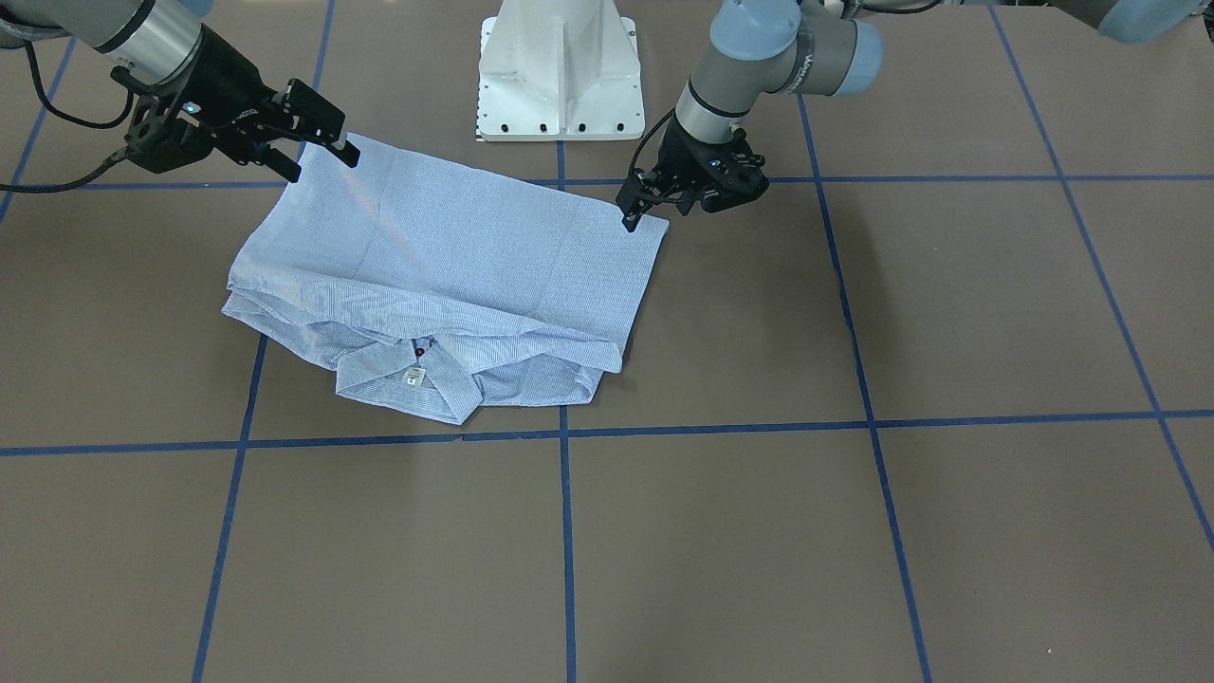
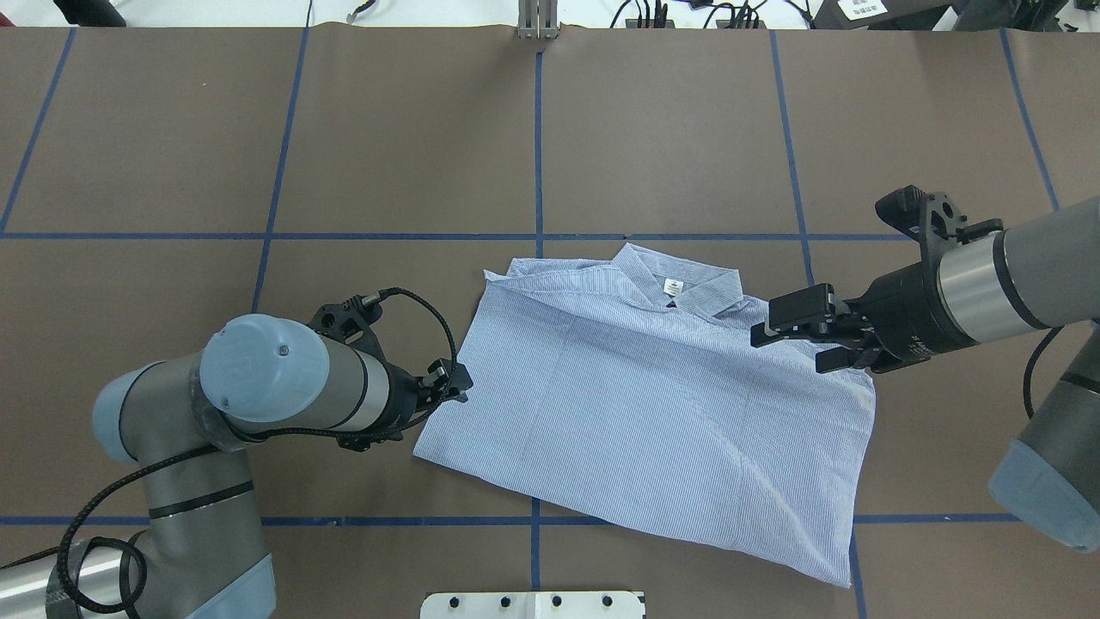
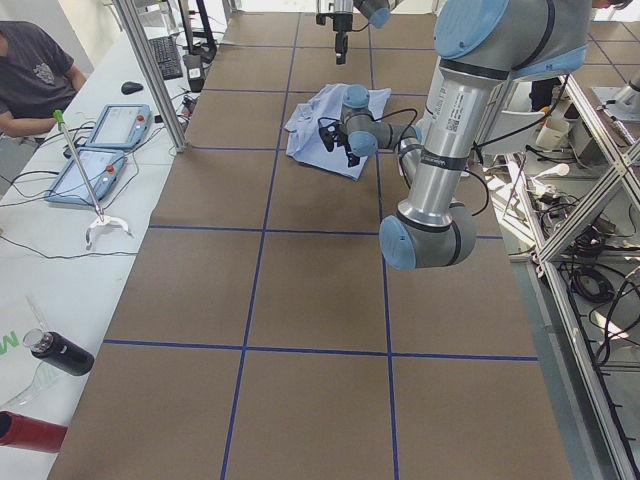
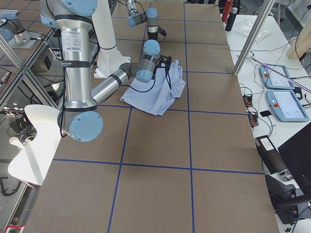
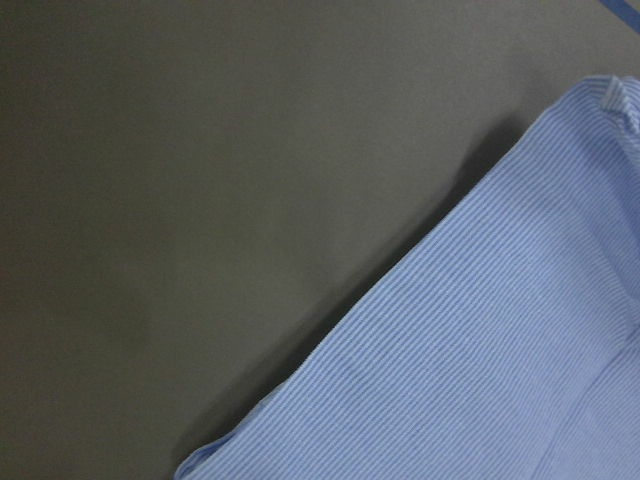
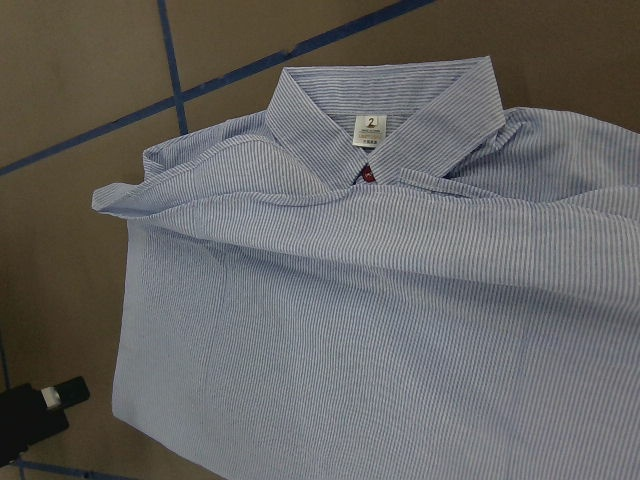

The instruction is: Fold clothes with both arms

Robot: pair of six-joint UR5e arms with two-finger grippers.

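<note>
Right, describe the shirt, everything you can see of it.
The shirt is light blue cotton-looking cloth with fine white stripes, folded into a rough rectangle, flat on the brown table. Its collar, with a white label and a dark red button, points away from the robot. The left gripper sits at one corner.

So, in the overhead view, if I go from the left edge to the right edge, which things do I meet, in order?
left arm → left gripper → white collar label → right gripper → right arm. The shirt as a whole lies partly under the right gripper, so only its label is placed.
</note>
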